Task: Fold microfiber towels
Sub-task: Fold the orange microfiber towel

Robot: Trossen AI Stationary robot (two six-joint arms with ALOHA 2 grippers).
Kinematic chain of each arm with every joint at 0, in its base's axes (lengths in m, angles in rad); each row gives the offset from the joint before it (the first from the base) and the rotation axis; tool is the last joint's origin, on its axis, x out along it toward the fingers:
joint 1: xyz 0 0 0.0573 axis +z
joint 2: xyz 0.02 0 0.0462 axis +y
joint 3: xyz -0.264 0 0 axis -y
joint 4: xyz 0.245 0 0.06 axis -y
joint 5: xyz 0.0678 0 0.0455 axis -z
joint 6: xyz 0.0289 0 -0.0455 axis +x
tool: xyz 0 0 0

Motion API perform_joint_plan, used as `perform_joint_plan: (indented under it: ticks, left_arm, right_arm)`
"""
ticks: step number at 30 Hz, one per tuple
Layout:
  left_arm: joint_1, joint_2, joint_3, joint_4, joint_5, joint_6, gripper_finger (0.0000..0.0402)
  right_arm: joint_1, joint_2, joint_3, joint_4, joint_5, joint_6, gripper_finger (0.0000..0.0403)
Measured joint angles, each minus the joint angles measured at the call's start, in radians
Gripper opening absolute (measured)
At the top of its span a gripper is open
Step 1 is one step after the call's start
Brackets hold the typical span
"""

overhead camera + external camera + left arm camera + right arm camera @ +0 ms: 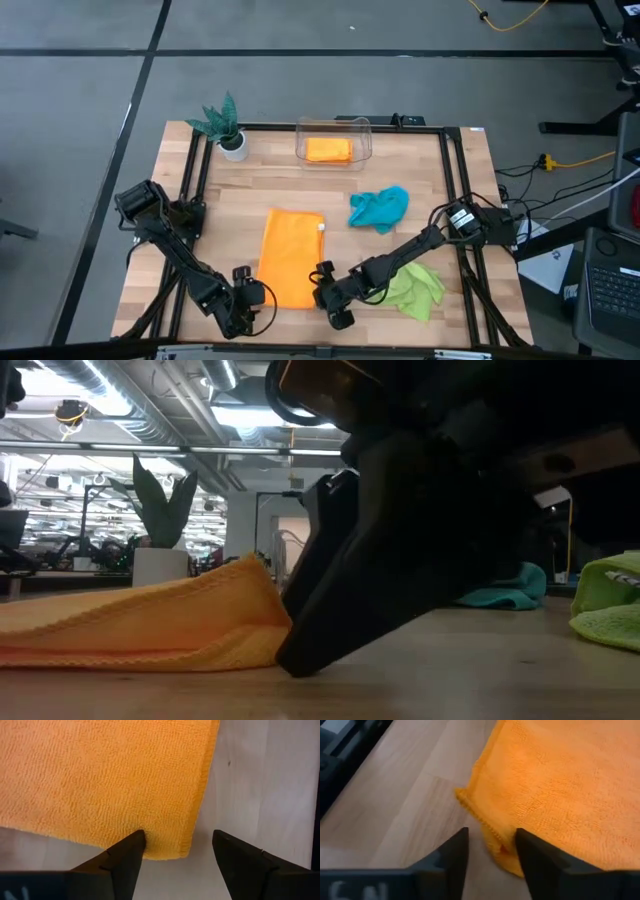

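An orange towel, folded into a long rectangle, lies flat on the table. My left gripper is open at its near left corner; the corner lies between the fingers. My right gripper is open, less wide, at the near right corner, one finger over the cloth and one on the bare wood. A second orange towel lies folded in a clear bin. A teal towel and a lime green towel lie crumpled on the right. My left gripper reaches down steeply from the left; one fingertip stands over the towel's near edge, the other over bare wood. Whether it touches the cloth, I cannot tell. My right gripper slants down from the near right. One finger rests against the towel's near right edge. The other finger stands apart from the cloth, with wood showing between. The towel lies on the table.
A clear bin and a potted artificial plant stand at the far edge. A black frame rail runs along the table's sides. Bare wood lies between the orange towel and the teal one.
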Motion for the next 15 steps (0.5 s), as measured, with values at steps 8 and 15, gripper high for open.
perform_joint_plan:
  ticks: [8,15]
  left_arm:
    - [-0.004,0.013,-0.005,-0.004,-0.093,0.04,0.0193]
    - [-0.007,0.015,-0.009,0.053,-0.118,-0.014,0.005]
  right_arm:
    - [-0.002,-0.001,0.0,-0.009,0.011,0.045,0.0054]
    - [-0.002,-0.002,0.0,-0.01,0.015,0.102,0.0012]
